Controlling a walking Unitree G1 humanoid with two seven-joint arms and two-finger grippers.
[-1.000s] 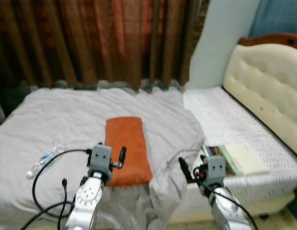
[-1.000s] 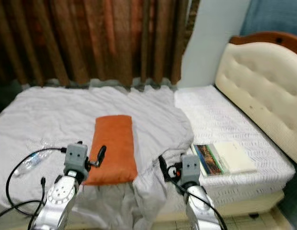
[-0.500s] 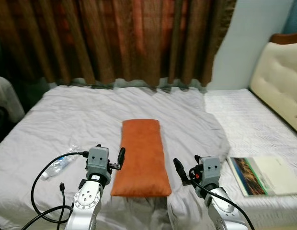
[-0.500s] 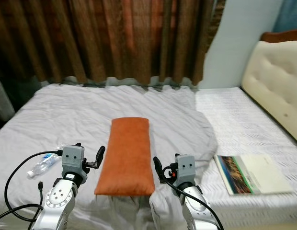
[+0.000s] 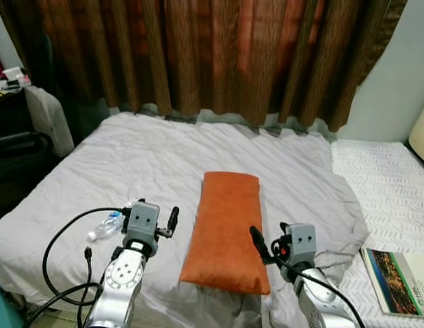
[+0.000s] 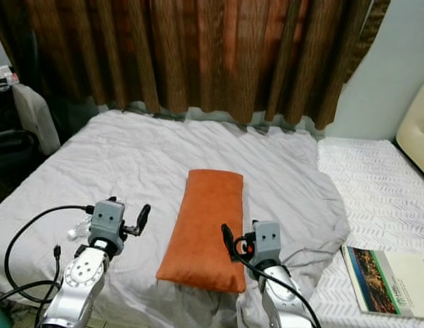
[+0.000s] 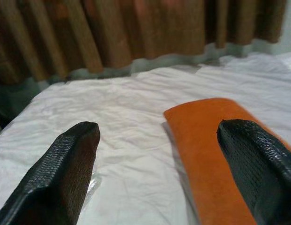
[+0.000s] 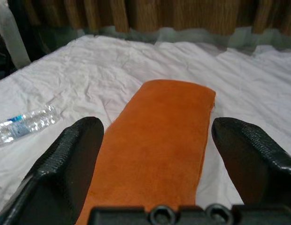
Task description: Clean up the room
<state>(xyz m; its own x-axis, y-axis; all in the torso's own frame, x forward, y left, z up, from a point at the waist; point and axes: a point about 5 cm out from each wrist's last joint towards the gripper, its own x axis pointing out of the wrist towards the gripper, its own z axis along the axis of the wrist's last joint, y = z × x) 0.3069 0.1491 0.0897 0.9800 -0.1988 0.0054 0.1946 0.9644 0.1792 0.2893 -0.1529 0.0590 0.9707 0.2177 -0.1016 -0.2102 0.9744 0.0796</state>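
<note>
Head views look down over the bed (image 5: 164, 157); both wrist views sit low, sharing the orange pillow (image 8: 159, 126)

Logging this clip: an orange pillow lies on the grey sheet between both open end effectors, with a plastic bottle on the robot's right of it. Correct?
Not quite. The plastic bottle lies on the robot's left of the orange pillow, as the left eye view shows. The rest holds: the pillow is on the grey sheet, between the open left end effector and right end effector.

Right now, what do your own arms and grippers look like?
Both arms are silver metal with round joints. Each ends in a grey boxy wrist block carrying black textured jaws: left gripper, right gripper. Black cables loop from the left arm; red shows by the right wrist.
</note>
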